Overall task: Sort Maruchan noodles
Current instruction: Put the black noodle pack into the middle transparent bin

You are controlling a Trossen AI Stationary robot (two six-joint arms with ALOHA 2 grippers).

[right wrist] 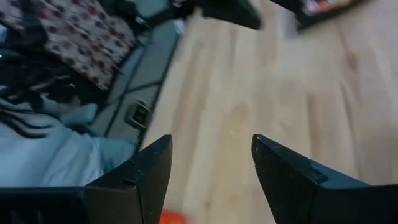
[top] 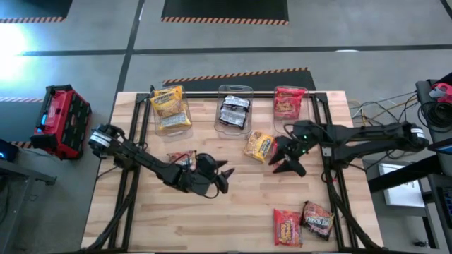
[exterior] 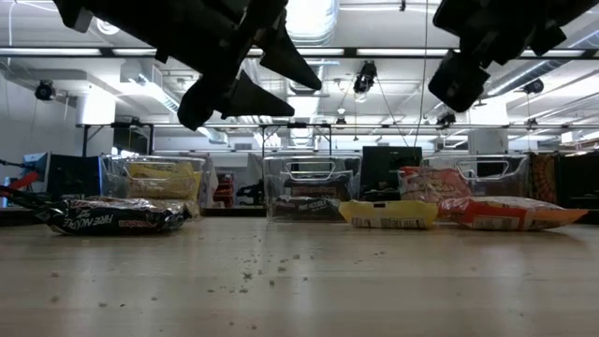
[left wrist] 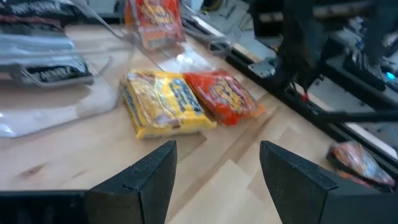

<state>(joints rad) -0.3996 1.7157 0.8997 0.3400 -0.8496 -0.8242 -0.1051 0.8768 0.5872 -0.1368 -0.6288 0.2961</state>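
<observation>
Both grippers hang open above the table, touching nothing. My left gripper hovers over the table's middle, pointing right toward a loose yellow packet and a red packet lying flat side by side. My right gripper hovers just right of the yellow packet, over the red one. A dark packet lies under my left arm. A red packet and a dark packet lie at the near right.
Three clear bins stand along the far edge: the left bin holds yellow packets, the middle bin dark ones, the right bin red ones. Bare wood stretches across the near middle and near left. A red toolbox sits off the table's left.
</observation>
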